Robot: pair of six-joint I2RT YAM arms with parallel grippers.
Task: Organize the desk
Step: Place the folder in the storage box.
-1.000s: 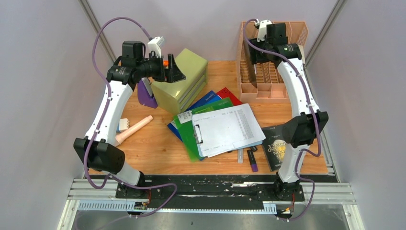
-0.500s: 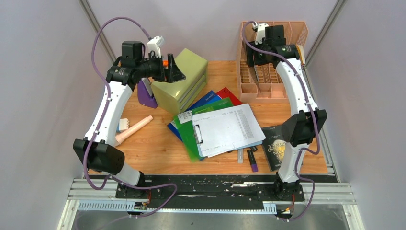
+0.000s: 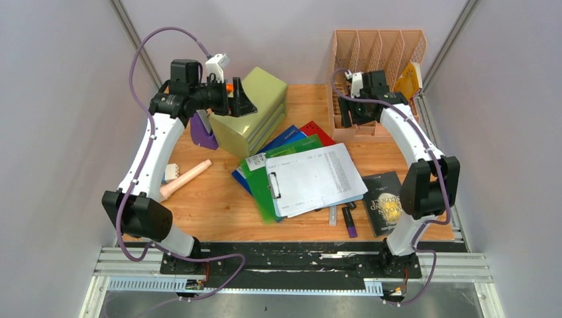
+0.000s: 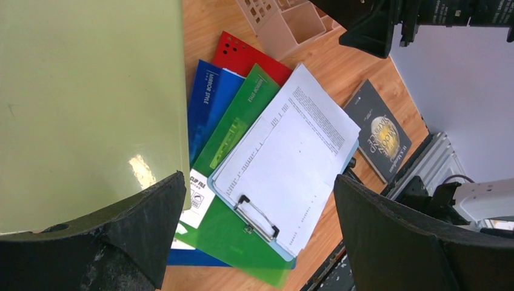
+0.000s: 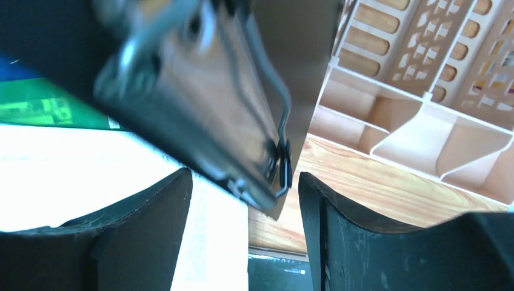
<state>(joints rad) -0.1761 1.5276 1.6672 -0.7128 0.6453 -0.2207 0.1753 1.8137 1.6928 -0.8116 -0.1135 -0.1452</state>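
Observation:
The desk (image 3: 219, 205) is orange-brown wood with a metal rail at its near edge. A paper-covered clipboard (image 3: 315, 179) lies mid-desk over green (image 3: 262, 192), blue and red folders. My left gripper (image 3: 240, 99) hovers open over the olive-green drawer chest (image 3: 255, 109); in the left wrist view its jaws (image 4: 257, 182) frame the clipboard (image 4: 285, 163) far below. My right gripper (image 3: 351, 112) hangs open at the front of the peach file rack (image 3: 374, 73). In the right wrist view a blurred brown board with a metal clip (image 5: 230, 109) shows just beyond the right gripper (image 5: 244, 176), touching neither finger.
A black book (image 3: 388, 202), a purple marker (image 3: 349, 223) and a grey pen (image 3: 333, 215) lie at the near right. A peach cylinder (image 3: 185, 179) and a small white piece (image 3: 171, 173) sit at the left, with a purple object (image 3: 202, 131) behind them. A yellow item (image 3: 407, 79) stands in the rack.
The right arm has come down and back from the top of the rack to its front, jaws widening, uncovering the yellow item. The left arm has not moved.

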